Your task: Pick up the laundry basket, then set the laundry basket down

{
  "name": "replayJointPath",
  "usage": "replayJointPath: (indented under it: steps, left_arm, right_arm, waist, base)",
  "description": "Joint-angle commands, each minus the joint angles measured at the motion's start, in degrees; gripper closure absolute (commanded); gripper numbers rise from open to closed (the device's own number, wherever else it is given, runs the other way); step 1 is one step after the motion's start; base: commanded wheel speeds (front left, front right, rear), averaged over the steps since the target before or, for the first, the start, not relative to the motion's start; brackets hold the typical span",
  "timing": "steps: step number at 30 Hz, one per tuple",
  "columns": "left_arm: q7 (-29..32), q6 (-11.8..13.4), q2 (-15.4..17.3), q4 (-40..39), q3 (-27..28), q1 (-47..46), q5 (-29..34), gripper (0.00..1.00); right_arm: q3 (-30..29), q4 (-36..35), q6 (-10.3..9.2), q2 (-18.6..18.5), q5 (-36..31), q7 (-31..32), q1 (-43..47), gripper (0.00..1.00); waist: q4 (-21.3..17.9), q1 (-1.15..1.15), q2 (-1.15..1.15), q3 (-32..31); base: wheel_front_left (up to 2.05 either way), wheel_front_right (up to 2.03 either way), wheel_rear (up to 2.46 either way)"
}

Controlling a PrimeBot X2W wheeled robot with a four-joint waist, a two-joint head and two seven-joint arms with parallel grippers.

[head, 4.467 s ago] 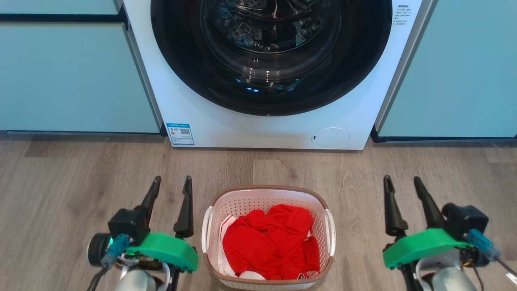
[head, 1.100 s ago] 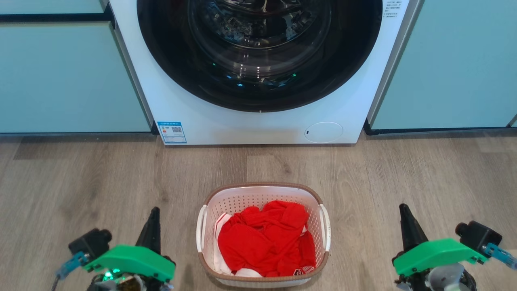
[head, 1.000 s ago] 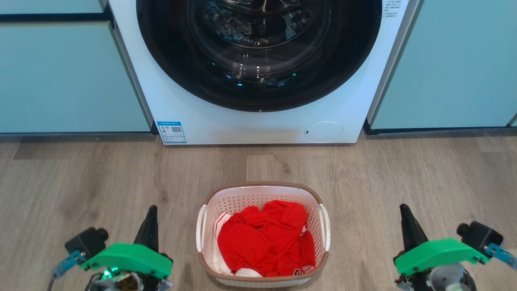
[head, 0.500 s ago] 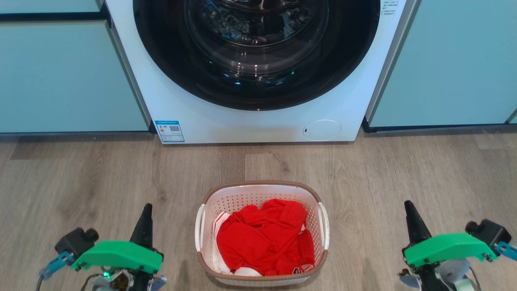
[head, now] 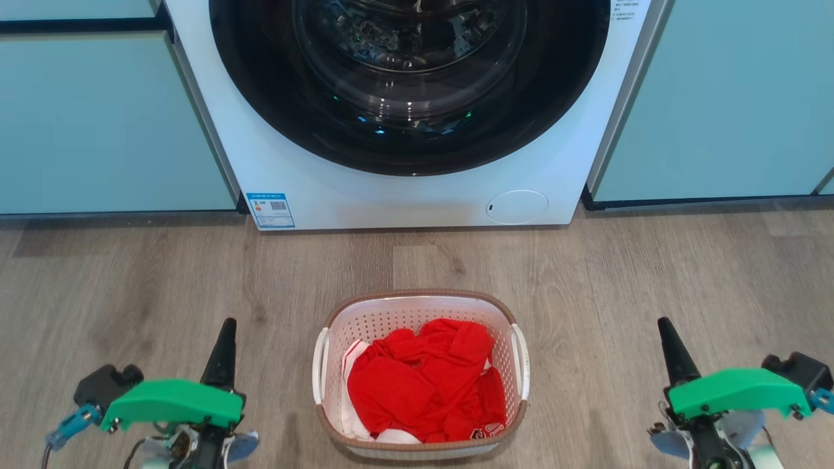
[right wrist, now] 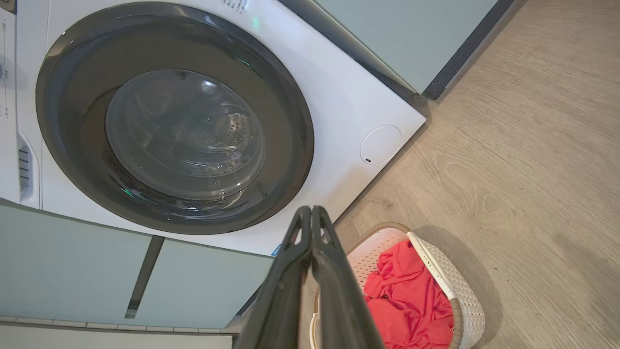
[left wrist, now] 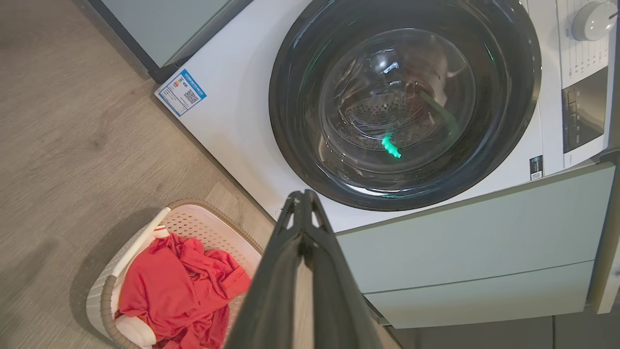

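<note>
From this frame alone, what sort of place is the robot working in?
Most likely a home laundry area: a front-loading washing machine built in between pale green cabinets, and a laundry basket of red clothes on a wood-look floor.

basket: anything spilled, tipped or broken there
Nothing stands out. The basket stands upright on the floor before the washer. Its rim and handles look whole, and the red clothes lie inside, none on the floor.

laundry basket (head: pixel 417 294) floor beneath red clothes (head: pixel 423 384)
</note>
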Motion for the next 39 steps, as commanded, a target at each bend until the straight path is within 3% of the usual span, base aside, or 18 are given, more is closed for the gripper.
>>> replayJointPath:
  steps: [1, 39]
  left_arm:
    - [0.5, -0.5, 0.6, -1.8, 2.2, -3.2, -1.7, 1.00]
    - [6.9, -2.6, 0.5, -2.0, 8.4, -5.2, -23.4, 1.00]
  right_arm:
    - [0.2, -1.5, 0.25, -1.4, 1.8, 0.4, -3.0, 1.00]
    - [-4.1, -0.5, 0.37, -1.4, 23.5, 6.6, -5.3, 1.00]
  waist:
    - [0.0, 0.00, 0.00, 0.0]
    - [-1.0, 0.00, 0.00, 0.9]
  base:
    - [0.00, 0.00, 0.00]
    - [0.00, 0.00, 0.00]
